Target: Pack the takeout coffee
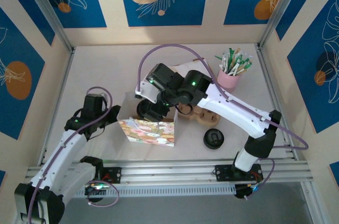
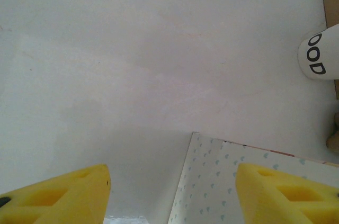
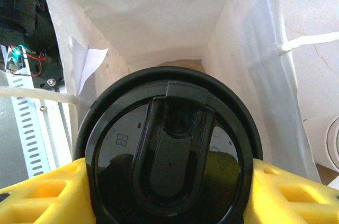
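My right gripper (image 3: 169, 197) pinches the coffee (image 3: 169, 144) by its lid between both fingers, the open bag (image 3: 153, 17) gaping just ahead with its white walls either side, while my left gripper (image 2: 172, 197) stands spread, the bag's patterned wall beneath one finger.

There's the takeout coffee (image 3: 169, 160) at the mouth of the paper bag (image 1: 150, 132); loose lid (image 1: 213, 139) right of the bag, cup carrier (image 1: 197, 114) behind that lid.
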`<state>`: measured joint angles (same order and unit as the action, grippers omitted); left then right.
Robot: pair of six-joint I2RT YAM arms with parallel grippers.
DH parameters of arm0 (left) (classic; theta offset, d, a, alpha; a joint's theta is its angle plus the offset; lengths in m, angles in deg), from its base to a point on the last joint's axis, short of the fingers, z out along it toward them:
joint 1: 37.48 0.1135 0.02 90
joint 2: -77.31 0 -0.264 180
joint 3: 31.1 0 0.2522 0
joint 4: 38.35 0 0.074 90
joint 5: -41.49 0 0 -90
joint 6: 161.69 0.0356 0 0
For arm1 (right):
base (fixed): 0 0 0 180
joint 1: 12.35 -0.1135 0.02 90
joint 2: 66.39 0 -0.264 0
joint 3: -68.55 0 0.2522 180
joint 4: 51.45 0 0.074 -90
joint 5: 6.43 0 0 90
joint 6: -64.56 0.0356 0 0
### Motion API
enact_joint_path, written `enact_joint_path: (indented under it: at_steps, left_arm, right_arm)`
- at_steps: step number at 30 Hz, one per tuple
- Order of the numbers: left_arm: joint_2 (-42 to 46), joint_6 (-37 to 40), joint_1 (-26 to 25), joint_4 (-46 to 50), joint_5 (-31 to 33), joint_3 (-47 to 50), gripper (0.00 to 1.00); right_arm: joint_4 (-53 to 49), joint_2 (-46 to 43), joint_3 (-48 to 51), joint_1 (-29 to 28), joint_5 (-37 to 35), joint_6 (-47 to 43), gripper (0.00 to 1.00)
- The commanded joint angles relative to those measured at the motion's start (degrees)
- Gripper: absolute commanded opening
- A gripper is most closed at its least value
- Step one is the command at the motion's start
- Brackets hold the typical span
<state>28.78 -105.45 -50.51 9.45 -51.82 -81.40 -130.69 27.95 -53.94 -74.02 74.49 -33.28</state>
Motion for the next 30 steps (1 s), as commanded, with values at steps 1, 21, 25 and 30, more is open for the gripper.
enact_joint_path:
  at_steps: [1,21,25,30]
  left_arm:
    - [1.29,2.02,-0.41,2.64,1.55,-2.39,0.65]
    - [3.18,4.32,-0.45,6.39,2.61,-5.92,0.66]
    - [3.18,4.31,-0.41,6.68,2.43,-6.33,0.66]
    - [3.44,4.44,-0.41,6.94,2.61,-6.36,0.66]
  right_arm:
    - [-0.31,-3.13,0.53,-0.42,-0.19,1.0,0.59]
    - [2.89,-7.95,4.62,0.16,1.77,2.56,0.62]
    - [3.8,-8.12,4.91,0.55,3.19,3.15,0.62]
    - [4.7,-8.21,4.71,0.93,4.18,3.55,0.62]
